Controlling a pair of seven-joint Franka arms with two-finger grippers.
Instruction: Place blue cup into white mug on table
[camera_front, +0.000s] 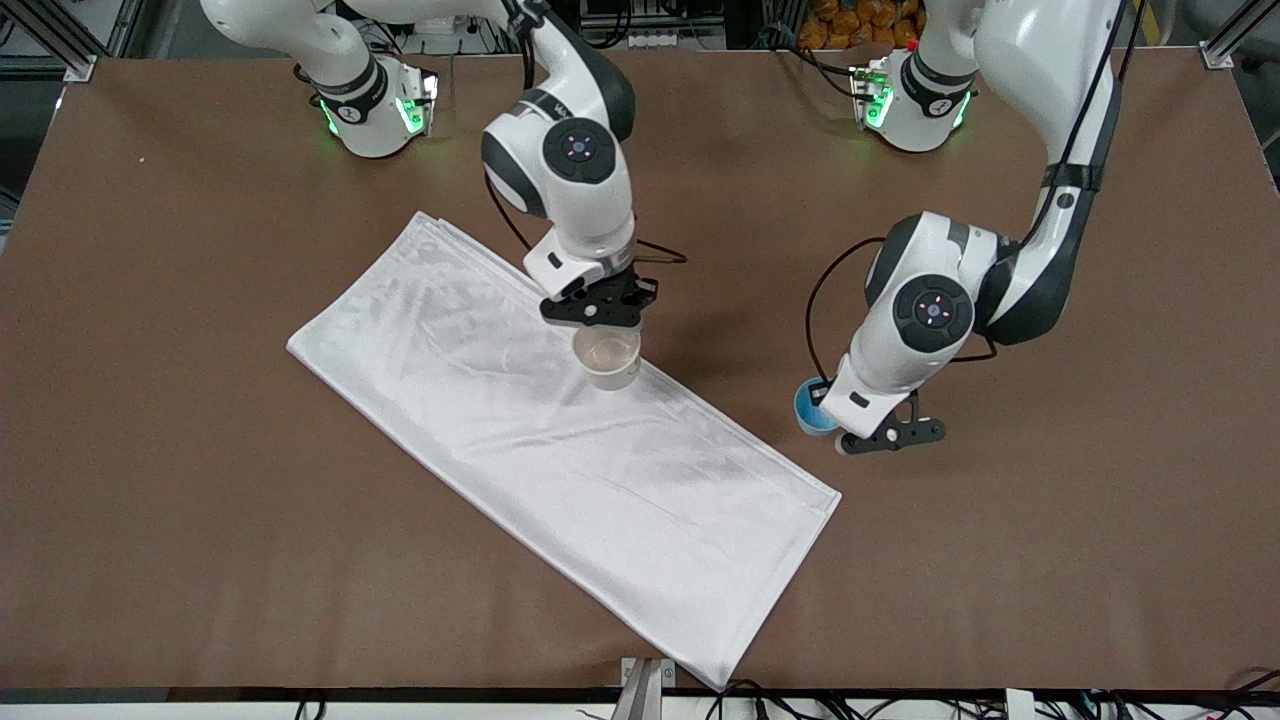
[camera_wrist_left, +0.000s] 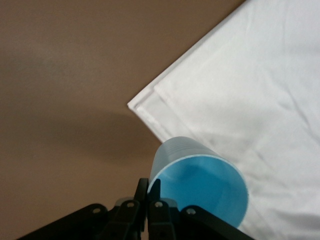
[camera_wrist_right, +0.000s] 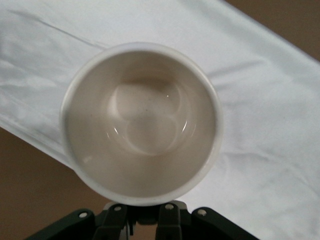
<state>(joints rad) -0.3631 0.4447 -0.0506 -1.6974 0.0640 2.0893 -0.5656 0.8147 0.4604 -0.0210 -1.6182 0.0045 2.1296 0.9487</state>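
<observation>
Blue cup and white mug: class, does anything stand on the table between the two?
Nothing visible does. The left tool holds the blue cup over bare table beside the white cloth. The right tool holds the white mug over the cloth. Only flat cloth and table lie between them, and the mug's mouth looks empty.

One blue cup (camera_front: 814, 408), one white mug (camera_front: 607, 358), one cloth (camera_front: 560, 450), two arms.

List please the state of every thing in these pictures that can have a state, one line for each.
blue cup: held by its rim, tilted, empty, over the table.
white mug: held at the rim, mouth up, empty, over the white cloth's edge.
white cloth: folded, lying flat on the table.
left end effector: shut on the blue cup.
right end effector: shut on the white mug.
</observation>
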